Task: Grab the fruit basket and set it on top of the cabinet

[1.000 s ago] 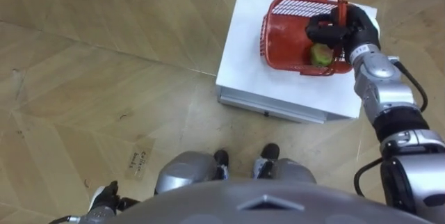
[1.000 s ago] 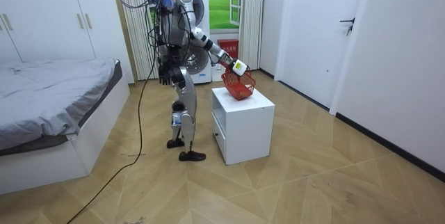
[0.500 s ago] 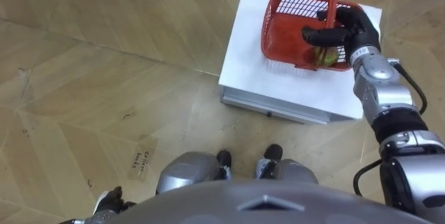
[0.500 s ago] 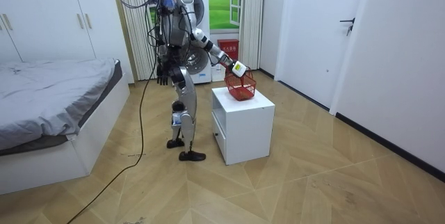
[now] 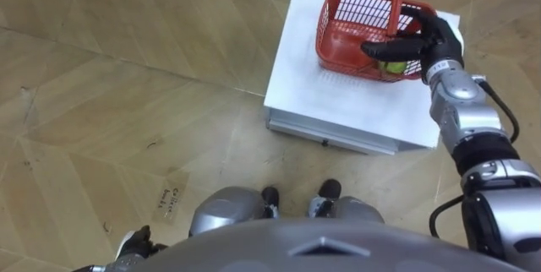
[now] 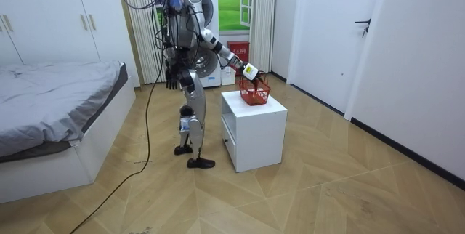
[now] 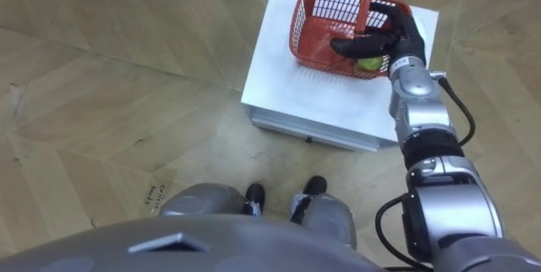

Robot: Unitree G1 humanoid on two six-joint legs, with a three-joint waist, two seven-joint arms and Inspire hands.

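The white cabinet top (image 5: 321,95) lies bare left of the basket (image 5: 345,20) (floor (image 5: 127,95) open around).

Head looks down, room looks on
Both eye views look steeply down, close over the tabletop (image 5: 338,95) and fruit basket (image 5: 342,40); the room view, well off, shares these from the side.

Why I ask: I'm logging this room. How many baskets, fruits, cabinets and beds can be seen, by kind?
Red basket, being released by the right hand: 1
Green fruit seen inside it: 1
White cabinet: 1
Bed: 1
Total: 4
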